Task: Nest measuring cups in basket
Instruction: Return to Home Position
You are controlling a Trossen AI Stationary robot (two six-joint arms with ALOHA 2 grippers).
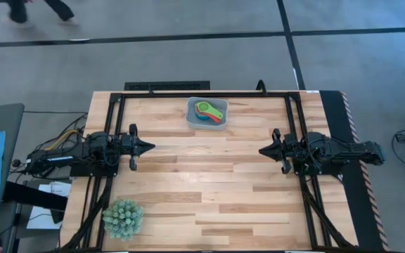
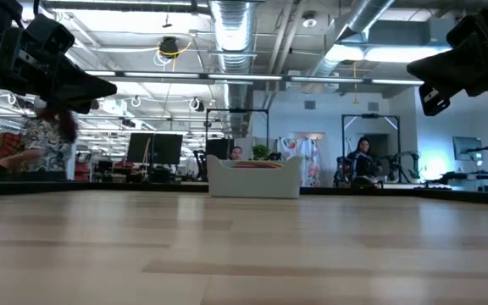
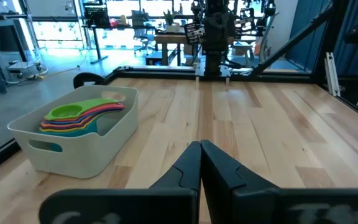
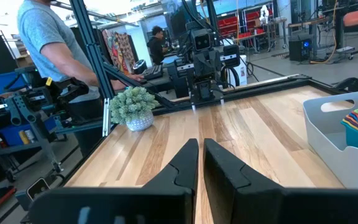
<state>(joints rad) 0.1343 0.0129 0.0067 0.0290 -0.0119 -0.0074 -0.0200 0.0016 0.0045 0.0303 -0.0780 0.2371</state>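
two arms sit parked at opposite sides of the table (image 1: 209, 190). seen from above, the left gripper (image 1: 148, 147) and right gripper (image 1: 264, 150) point at each other across the boards. the basket (image 1: 190, 121) lies at the far edge, about midway between them, so neither arm is clearly nearer and both are well apart from it. inside it the measuring cups (image 1: 209, 111) lie stacked, green on top, with the handles running roughly along the basket's long side. a spiky plant (image 1: 123, 217) stands at the near left corner. from table height the basket (image 2: 254, 180) stands alone at the far side, a red sliver of cups (image 2: 257, 164) just above its rim, and both arms hang clear of the wood. the left wrist camera shows that arm's fingers (image 3: 185, 171) pressed together on nothing, with the basket (image 3: 73, 149) and its coloured stack apart from the tips. the right wrist camera shows its fingers (image 4: 185, 163) closed to a hairline and empty, the basket (image 4: 334, 146) partly in view, and a person (image 4: 48, 37) in a grey shirt beyond the table. by the look of it the nesting is done, and the arms are already drawn back. no brand, label or legible writing can be read.
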